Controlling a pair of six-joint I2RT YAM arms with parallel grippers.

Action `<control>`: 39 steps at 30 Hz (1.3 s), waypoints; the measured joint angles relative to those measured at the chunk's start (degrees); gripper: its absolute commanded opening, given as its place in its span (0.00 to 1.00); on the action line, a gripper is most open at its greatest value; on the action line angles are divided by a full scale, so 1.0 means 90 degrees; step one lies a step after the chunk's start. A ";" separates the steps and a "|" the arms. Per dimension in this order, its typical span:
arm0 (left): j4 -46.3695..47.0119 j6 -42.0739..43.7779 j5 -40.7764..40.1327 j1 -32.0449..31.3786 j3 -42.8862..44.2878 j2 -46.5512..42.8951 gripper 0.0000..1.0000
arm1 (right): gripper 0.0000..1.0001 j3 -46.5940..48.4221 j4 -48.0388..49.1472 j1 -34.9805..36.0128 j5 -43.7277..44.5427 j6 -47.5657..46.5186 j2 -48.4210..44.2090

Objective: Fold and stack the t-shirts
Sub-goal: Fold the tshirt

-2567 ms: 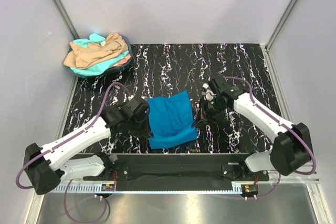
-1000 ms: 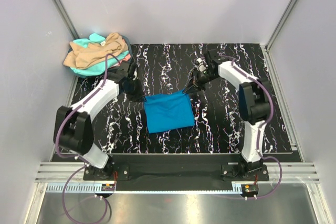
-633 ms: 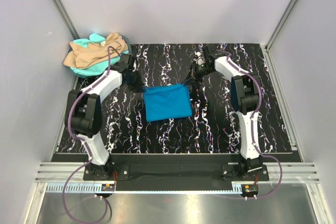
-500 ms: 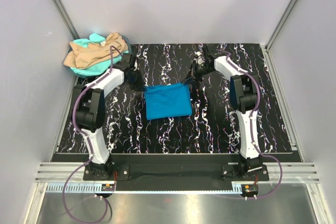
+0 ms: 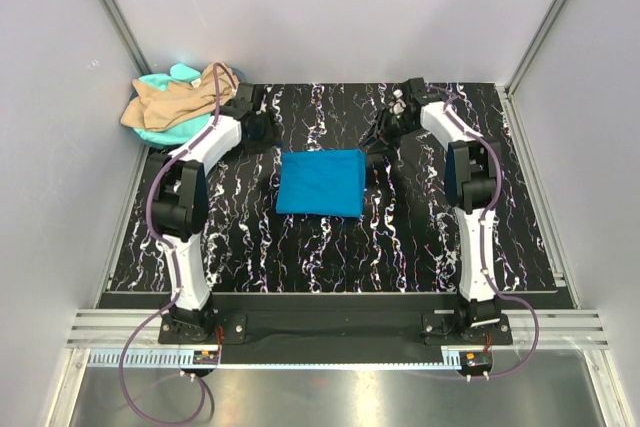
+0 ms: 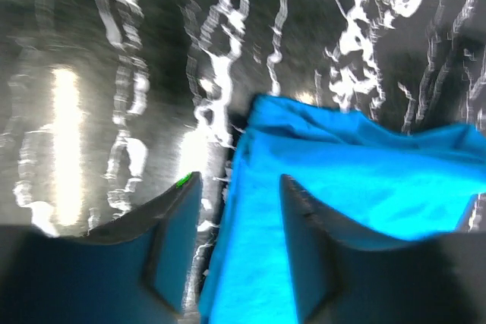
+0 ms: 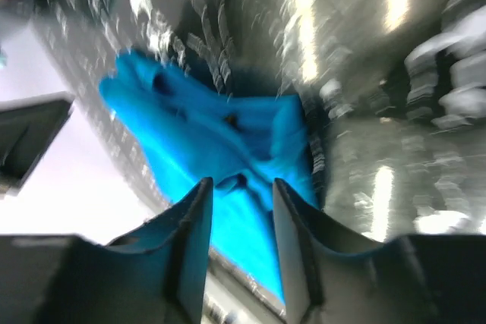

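While the blue shirt (image 5: 320, 183) lies folded flat in the middle of the top view, on the black marbled table (image 5: 430, 237), my two claws sit at its upper corners. The left claw (image 5: 268, 137) is just off the upper-left corner and the right claw (image 5: 378, 147) just off the upper-right one. Both wrist views show the fingers spread apart with blue cloth lying past them. As far as I can tell through the blur, nothing is pinched. The fold is a squat rectangle, slightly wider left-to-right than top-to-bottom.

The other shirts sit as a crumpled pile (image 5: 180, 102) in the upper left of the top view, tan over turquoise, well apart from the blue one. I judge this fold done, so the pile matters next. It lies up and left of the left claw, near it, while the right claw is across the blue shirt from it. The left arm is the nearer one for the next shirt.
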 measured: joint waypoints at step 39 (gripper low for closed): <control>0.1421 -0.0367 0.0930 -0.0896 -0.3361 -0.1763 0.46 | 0.33 -0.0075 0.0658 0.0022 -0.0061 -0.0294 0.0199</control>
